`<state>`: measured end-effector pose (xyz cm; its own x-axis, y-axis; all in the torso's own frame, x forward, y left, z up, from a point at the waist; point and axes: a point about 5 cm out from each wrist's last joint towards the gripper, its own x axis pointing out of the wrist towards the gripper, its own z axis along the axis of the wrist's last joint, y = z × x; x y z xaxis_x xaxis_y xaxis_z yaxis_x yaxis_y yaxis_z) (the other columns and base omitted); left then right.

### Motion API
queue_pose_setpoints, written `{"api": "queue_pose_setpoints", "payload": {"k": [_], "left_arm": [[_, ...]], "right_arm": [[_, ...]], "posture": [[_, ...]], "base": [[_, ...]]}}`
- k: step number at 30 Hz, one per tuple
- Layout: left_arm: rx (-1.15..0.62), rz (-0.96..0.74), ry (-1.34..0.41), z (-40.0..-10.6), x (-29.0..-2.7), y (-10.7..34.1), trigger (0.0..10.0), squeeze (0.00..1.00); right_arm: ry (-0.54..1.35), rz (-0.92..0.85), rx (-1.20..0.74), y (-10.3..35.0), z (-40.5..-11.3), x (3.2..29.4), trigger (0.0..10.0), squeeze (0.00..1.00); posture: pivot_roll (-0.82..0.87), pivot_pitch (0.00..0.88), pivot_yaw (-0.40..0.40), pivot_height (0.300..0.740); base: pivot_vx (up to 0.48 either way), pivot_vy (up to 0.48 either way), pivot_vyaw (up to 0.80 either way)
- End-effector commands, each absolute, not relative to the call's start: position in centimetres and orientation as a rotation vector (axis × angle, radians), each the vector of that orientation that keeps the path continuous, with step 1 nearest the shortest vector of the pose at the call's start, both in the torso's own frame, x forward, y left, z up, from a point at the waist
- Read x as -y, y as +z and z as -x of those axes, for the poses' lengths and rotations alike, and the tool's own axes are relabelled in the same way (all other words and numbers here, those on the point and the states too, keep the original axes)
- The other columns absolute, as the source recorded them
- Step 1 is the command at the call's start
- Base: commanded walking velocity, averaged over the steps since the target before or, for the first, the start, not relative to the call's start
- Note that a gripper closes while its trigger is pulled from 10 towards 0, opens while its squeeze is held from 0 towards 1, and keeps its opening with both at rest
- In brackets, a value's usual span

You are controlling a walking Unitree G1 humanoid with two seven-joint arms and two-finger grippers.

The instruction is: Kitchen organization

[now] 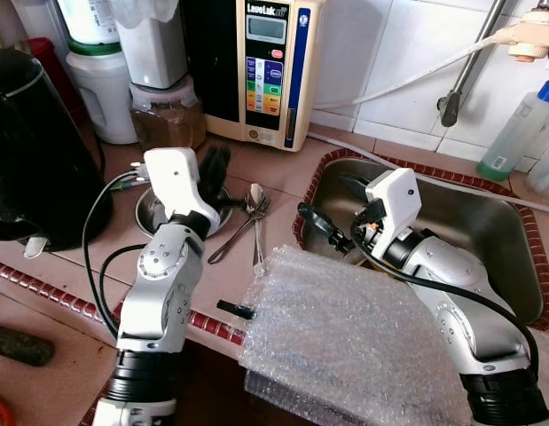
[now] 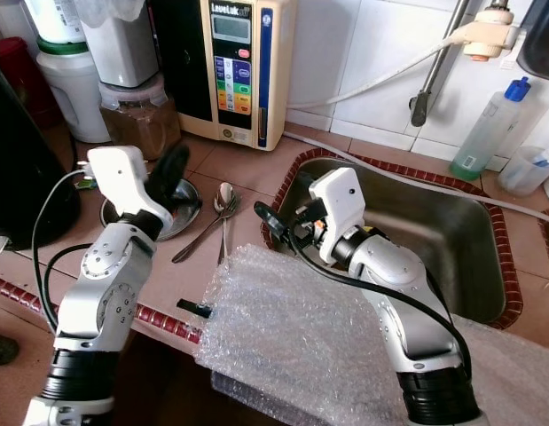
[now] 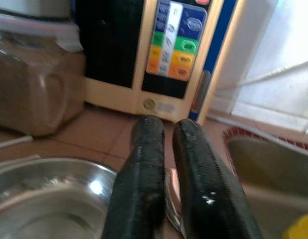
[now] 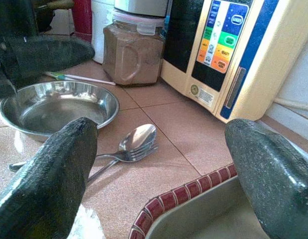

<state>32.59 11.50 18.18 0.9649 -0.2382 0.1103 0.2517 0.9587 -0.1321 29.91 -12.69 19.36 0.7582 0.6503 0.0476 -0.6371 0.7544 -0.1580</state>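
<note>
Left gripper (image 1: 214, 173): fingers pressed together, empty, over my steel bowl (image 4: 59, 107) | spoon and fork (image 1: 253, 213): on counter between grippers, handles running toward me | right gripper (image 1: 325, 224): spread wide, nearer, cutlery just ahead.

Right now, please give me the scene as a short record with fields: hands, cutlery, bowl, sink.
left hand: fingers close together, above the steel bowl
right hand: open, at the sink near corner, holding nothing
cutlery: spoon and fork lying together on the counter, between bowl and sink
foreground: bubble wrap over the counter edge
</note>
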Motion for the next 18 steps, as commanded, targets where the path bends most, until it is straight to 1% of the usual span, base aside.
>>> {"api": "queue_pose_setpoints", "payload": {"k": [1, 4, 5, 7, 14, 15, 17, 18], "left_arm": [[0.061, 0.125, -0.321, -32.5, -10.1, 18.0, 10.0, 1.0], [0.015, 0.084, -0.386, -32.2, -8.5, 17.0, 10.0, 1.0], [0.015, 0.084, -0.386, -32.2, -8.5, 17.0, 10.0, 1.0], [-0.04, 0.05, -0.436, -31.8, -7.5, 16.0, 10.0, 1.0], [-0.094, -0.016, -0.476, -31.4, -7.0, 14.8, 10.0, 1.0], [-0.13, -0.074, -0.47, -31.4, -7.0, 13.9, 10.0, 1.0], [-0.148, -0.088, -0.464, -31.4, -7.1, 13.6, 10.0, 1.0], [-0.167, -0.107, -0.42, -31.7, -7.5, 13.1, 10.0, 1.0]], "right_arm": [[0.692, 0.143, 0.107, 19.4, -30.0, 12.8, 10.0, 0.0], [0.697, 0.143, 0.109, 19.4, -30.1, 12.6, 10.0, 0.0], [0.697, 0.143, 0.109, 19.4, -30.1, 12.6, 10.0, 0.0], [0.7, 0.146, 0.109, 19.4, -30.1, 12.5, 10.0, 0.0], [0.71, 0.155, 0.101, 19.2, -30.0, 12.4, 10.0, 0.0], [0.728, 0.156, 0.094, 19.1, -29.9, 12.2, 10.0, 0.0], [0.737, 0.156, 0.091, 19.0, -29.8, 12.1, 10.0, 0.0], [0.747, 0.161, 0.086, 18.9, -29.7, 12.0, 10.0, 0.0]], "posture": [[-0.07, 0.044, -0.031, 0.74], [-0.07, 0.042, -0.031, 0.74], [-0.07, 0.042, -0.031, 0.74], [-0.07, 0.043, -0.031, 0.74], [-0.07, 0.042, -0.029, 0.74], [-0.07, 0.04, -0.03, 0.74], [-0.07, 0.04, -0.03, 0.74], [-0.07, 0.041, -0.031, 0.74]], "base": [[0.0, 0.0, 0.0], [0.0, 0.0, 0.0], [0.0, 0.0, 0.0], [0.0, 0.0, 0.0], [0.0, 0.0, 0.0], [0.0, 0.0, 0.0], [0.0, 0.0, 0.0], [0.0, 0.0, 0.0]]}}
